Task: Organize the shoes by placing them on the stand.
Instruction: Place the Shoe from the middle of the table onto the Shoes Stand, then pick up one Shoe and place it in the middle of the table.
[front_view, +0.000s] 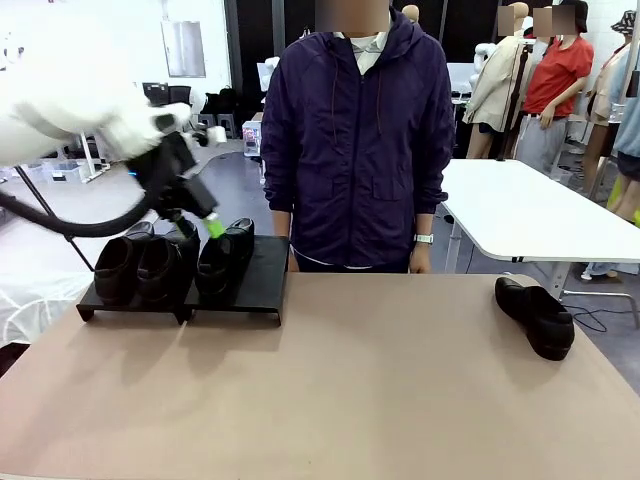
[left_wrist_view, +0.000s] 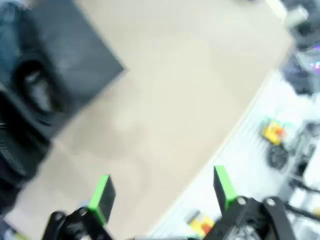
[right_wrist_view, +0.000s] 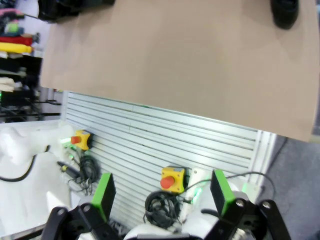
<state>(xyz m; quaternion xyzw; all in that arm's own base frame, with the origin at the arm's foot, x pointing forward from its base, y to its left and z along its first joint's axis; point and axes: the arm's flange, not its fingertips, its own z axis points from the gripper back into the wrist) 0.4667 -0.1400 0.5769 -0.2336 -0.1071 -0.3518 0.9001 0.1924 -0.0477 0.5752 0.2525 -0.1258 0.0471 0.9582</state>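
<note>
Three black shoes (front_view: 158, 268) stand side by side on the low black stand (front_view: 262, 285) at the table's far left. My left gripper (front_view: 200, 233) sweeps quickly, high above the table, nearer me than the shoes, open, with one green pad (front_view: 215, 228) showing. In the blurred left wrist view the left gripper (left_wrist_view: 162, 192) holds nothing, and a shoe (left_wrist_view: 35, 90) lies on the stand (left_wrist_view: 80, 50) at the upper left. A further shoe (front_view: 535, 318) lies on the tan table at the right. My right gripper (right_wrist_view: 162, 192) is open, high before the table's near edge, with that shoe (right_wrist_view: 285, 11) far off.
A person in a purple jacket (front_view: 355, 150) stands at the far side behind the stand, hands down. The stand's right end is bare. A white table (front_view: 530, 205) stands behind at the right. Yellow stop-button boxes (right_wrist_view: 172, 178) and cables hang below the table's front edge.
</note>
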